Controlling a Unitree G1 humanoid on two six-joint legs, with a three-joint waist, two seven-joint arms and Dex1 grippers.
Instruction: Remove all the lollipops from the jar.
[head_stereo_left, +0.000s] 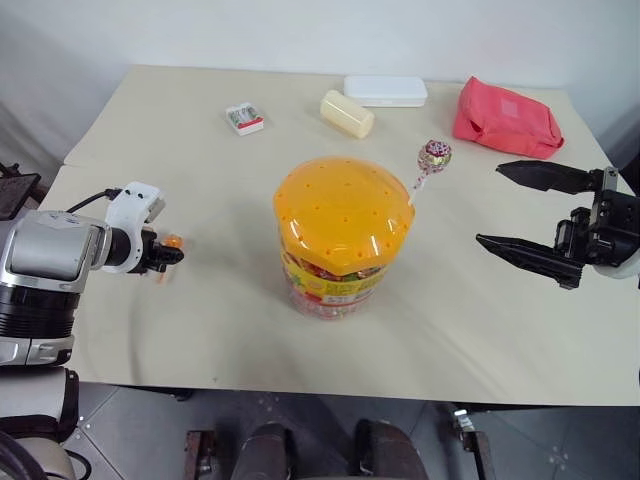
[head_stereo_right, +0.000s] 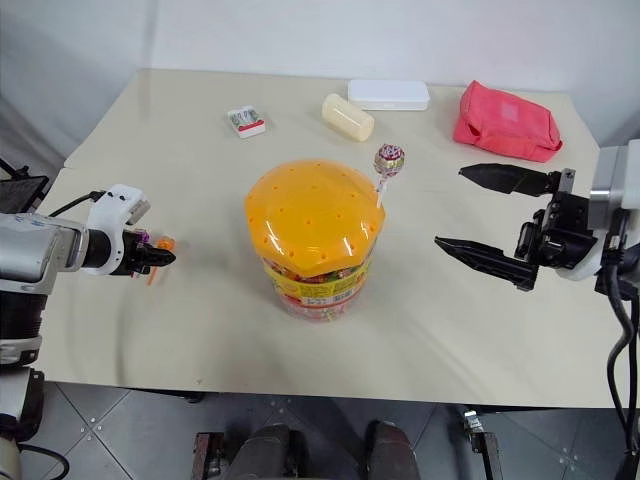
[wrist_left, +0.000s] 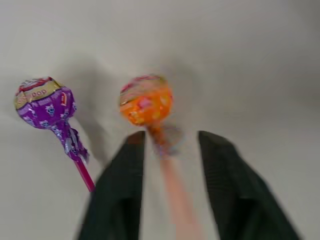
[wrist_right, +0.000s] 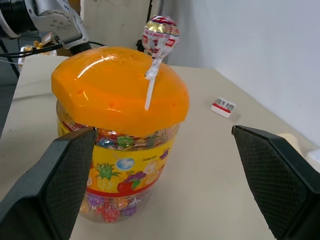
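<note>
The jar (head_stereo_left: 335, 285) stands mid-table under its orange domed lid (head_stereo_left: 340, 210). One lollipop (head_stereo_left: 434, 155) with a white stick stands upright in a hole on the lid's right side. My right gripper (head_stereo_left: 490, 205) hovers open to the jar's right, level with the lid and pointing at it, a gap away. My left gripper (head_stereo_left: 165, 252) is low over the table at the left. In the left wrist view its fingers (wrist_left: 120, 195) stand apart around the blurred stick of an orange-wrapped lollipop (wrist_left: 146, 100). A purple-wrapped lollipop (wrist_left: 44, 102) with a red stick lies beside it on the table.
Along the table's far side lie a small card box (head_stereo_left: 245, 118), a cream cylinder (head_stereo_left: 347, 113), a flat white box (head_stereo_left: 386, 90) and a red pouch (head_stereo_left: 507, 118). The table's (head_stereo_left: 200, 330) front edge runs just below the jar.
</note>
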